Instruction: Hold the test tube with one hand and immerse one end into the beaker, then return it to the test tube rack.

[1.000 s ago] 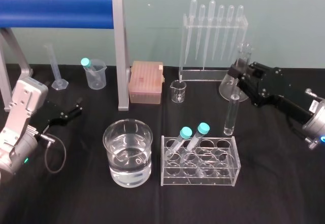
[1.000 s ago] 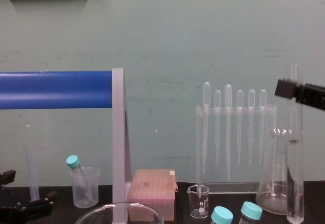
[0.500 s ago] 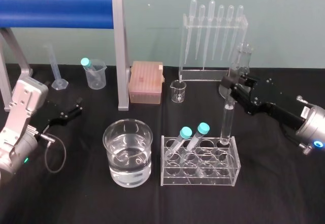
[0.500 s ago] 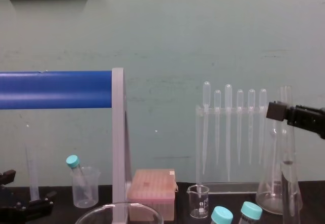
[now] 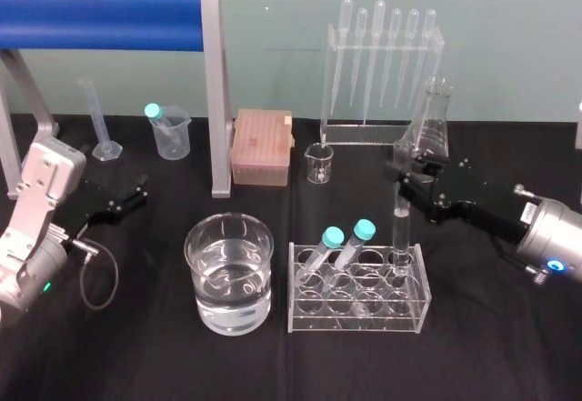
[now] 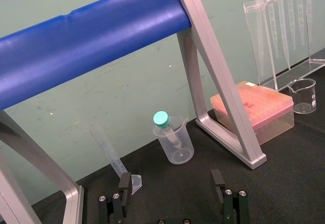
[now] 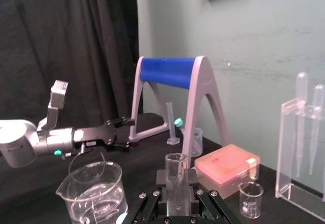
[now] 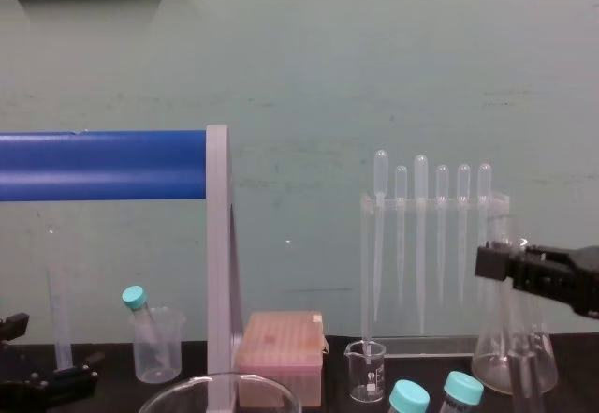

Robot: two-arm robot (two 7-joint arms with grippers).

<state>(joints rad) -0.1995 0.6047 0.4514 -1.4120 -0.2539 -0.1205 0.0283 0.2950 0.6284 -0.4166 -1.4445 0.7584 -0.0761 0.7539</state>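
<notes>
In the back right corner of the clear acrylic test tube rack (image 5: 359, 321), the test tube (image 5: 398, 224) stands upright. It is a slim cylinder of plain glass, and its lower end is down among the rack's holes. Its flared open rim (image 7: 175, 159) sticks up just above the right gripper (image 5: 401, 172), whose black fingers are clamped on the tube's upper part from either side. That arm reaches in from the rack's right.

Two teal-capped tubes (image 5: 347, 235) lean in the rack's back row, towards its left end. Just left of the rack sits the beaker (image 5: 195, 265), a broad, thin-walled glass cylinder partly filled with clear liquid.

Behind the rack are a small spouted glass beaker (image 5: 319, 163), a ribbed pinkish tip box (image 5: 262, 146), a conical flask (image 5: 432, 119), and a see-through stand of bulb-topped pipettes (image 5: 382, 65).

Well to the rack's left, past the beaker, the left gripper (image 6: 170, 181) rests low over the black cloth with its fingers spread apart and nothing between them. Beyond it are a grey frame carrying a smooth blue cylinder (image 5: 100, 7), a frosted plastic cup (image 5: 170, 133) holding another capped tube, and a thin graduated cylinder (image 5: 98, 124).
</notes>
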